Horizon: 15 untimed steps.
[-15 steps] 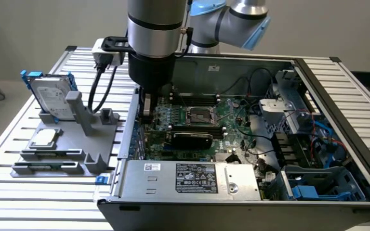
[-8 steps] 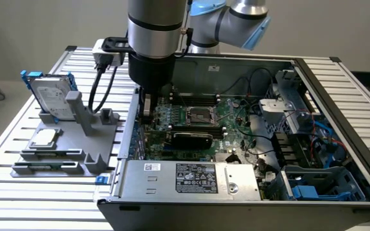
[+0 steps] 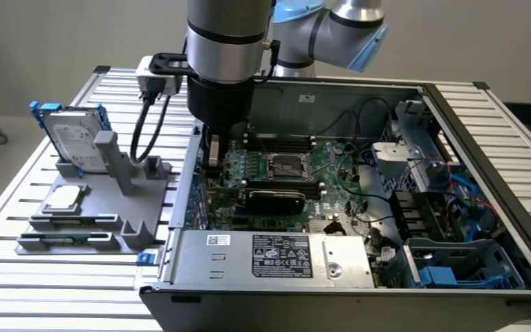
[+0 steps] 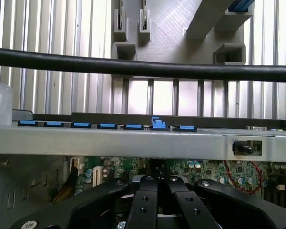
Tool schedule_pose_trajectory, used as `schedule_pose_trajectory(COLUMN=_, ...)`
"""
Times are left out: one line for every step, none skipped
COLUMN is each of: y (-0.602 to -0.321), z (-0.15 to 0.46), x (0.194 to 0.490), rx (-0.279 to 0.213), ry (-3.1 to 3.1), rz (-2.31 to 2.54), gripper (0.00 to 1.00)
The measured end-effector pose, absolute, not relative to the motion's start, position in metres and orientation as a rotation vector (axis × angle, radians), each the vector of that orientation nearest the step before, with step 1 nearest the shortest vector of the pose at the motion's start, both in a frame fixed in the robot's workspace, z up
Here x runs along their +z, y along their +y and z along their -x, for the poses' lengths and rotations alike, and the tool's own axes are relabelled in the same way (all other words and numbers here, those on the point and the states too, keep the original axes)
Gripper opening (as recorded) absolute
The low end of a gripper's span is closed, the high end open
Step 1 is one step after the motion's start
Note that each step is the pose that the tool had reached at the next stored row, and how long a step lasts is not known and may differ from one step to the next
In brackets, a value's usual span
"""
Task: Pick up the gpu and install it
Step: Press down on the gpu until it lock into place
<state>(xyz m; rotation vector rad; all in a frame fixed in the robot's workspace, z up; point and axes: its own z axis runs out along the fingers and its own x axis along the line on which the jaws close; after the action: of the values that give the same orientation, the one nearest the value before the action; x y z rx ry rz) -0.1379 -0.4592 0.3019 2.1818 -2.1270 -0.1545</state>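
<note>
Here we reach straight down into the open computer case [image 3: 487,124], over the motherboard [image 3: 284,166]. Our hand [image 4: 158,183] is fully closed; whether it grips the gpu, we cannot tell.

Exterior view looks down from high — wrist view close; both share the computer case [image 3: 339,277] [image 4: 133,143].

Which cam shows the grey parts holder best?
Exterior view: the whole grey parts holder stands on the slatted table, with the hard drive upright in it. The wrist view catches part of its base and slots, beyond a black cable.
</note>
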Motion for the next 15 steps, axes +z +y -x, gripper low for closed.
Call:
schedule_pose_trajectory(y=-0.4592, z=0.1379, x=0.3017, rx=-0.154, ry=-2.127, rz=-2.182, gripper=0.11)
schedule_pose_trajectory(y=-0.4591, z=0.1379, x=0.3015, rx=-0.154, ry=-2.127, rz=-2.182, gripper=0.11)
schedule_pose_trajectory(y=-0.4590, z=0.1380, x=0.3011, rx=-0.154, ry=-2.127, rz=-2.182, gripper=0.11)
schedule_pose_trajectory(y=-0.4589, z=0.1381, x=0.3007, rx=-0.154, ry=-2.127, rz=-2.182, gripper=0.11)
schedule_pose_trajectory(y=-0.4588, z=0.1384, x=0.3005, rx=-0.154, ry=-2.127, rz=-2.182, gripper=0.11)
schedule_pose_trajectory(y=-0.4585, z=0.1387, x=0.3003, rx=-0.154, ry=-2.127, rz=-2.182, gripper=0.11)
schedule_pose_trajectory(y=-0.4583, z=0.1388, x=0.3003, rx=-0.154, ry=-2.127, rz=-2.182, gripper=0.11)
schedule_pose_trajectory(y=-0.4580, z=0.1390, x=0.3002, rx=-0.155, ry=-2.127, rz=-2.182, gripper=0.11)
schedule_pose_trajectory(y=-0.4577, z=0.1392, x=0.3002, rx=-0.155, ry=-2.127, rz=-2.182, gripper=0.11)
schedule_pose_trajectory(y=-0.4576, z=0.1392, x=0.3001, rx=-0.155, ry=-2.127, rz=-2.182, gripper=0.11)
schedule_pose_trajectory(y=-0.4573, z=0.1394, x=0.3000, rx=-0.155, ry=-2.127, rz=-2.182, gripper=0.11)
schedule_pose_trajectory(y=-0.4570, z=0.1396, x=0.2999, rx=-0.155, ry=-2.127, rz=-2.182, gripper=0.11)
schedule_pose_trajectory(y=-0.4569, z=0.1397, x=0.2998, rx=-0.155, ry=-2.127, rz=-2.182, gripper=0.11)
schedule_pose_trajectory(y=-0.4567, z=0.1399, x=0.2997, rx=-0.155, ry=-2.127, rz=-2.182, gripper=0.11)
schedule_pose_trajectory(y=-0.4566, z=0.1401, x=0.2996, rx=-0.155, ry=-2.127, rz=-2.181, gripper=0.11)
